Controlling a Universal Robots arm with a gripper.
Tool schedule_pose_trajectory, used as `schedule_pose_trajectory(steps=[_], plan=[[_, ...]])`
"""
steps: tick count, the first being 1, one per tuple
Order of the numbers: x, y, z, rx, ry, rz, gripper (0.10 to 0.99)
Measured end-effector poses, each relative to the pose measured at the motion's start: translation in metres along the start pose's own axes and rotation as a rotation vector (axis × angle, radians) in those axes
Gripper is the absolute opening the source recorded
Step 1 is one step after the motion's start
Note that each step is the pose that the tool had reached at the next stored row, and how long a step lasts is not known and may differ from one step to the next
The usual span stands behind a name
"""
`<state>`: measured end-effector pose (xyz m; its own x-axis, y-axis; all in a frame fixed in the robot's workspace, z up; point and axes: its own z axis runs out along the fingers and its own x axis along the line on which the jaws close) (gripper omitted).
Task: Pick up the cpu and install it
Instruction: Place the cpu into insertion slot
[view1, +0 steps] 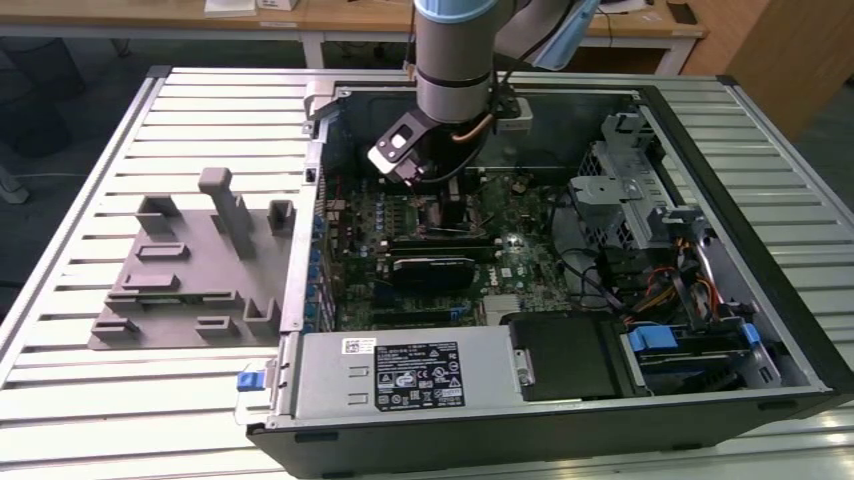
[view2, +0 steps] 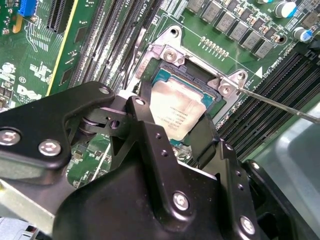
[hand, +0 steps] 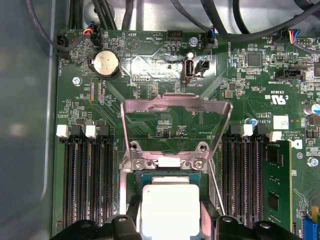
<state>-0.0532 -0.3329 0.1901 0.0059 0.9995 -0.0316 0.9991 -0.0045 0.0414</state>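
**A:** How does the gripper sit?

**B:** Low inside the open computer case. Its two fingers are set wide against opposite edges of the cpu.

**A:** Where is the cpu?

**B:** It lies flat and square within the black frame of the socket. I cannot tell whether it is fully seated.

**A:** How much room is there around it?

**B:** Little at the sides. One metal flap stands open just past the socket's hinged edge. One thin lever runs off from a corner. Two banks of memory slots flank the socket, one on each side. Above, the case is open.

**A:** What else can be counted?

**B:** One memory stick stands at the far edge of one bank. One coin battery sits beyond the flap, well apart. Outside, one grey tray lies on the slatted table, just beside the case on the exterior view's left.
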Motion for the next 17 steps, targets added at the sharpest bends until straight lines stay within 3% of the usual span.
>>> schedule_pose_trajectory(steps=[17], plan=[[0.0,-0.0028,-0.0002,-0.003,0.0022,0.0,0.545]])
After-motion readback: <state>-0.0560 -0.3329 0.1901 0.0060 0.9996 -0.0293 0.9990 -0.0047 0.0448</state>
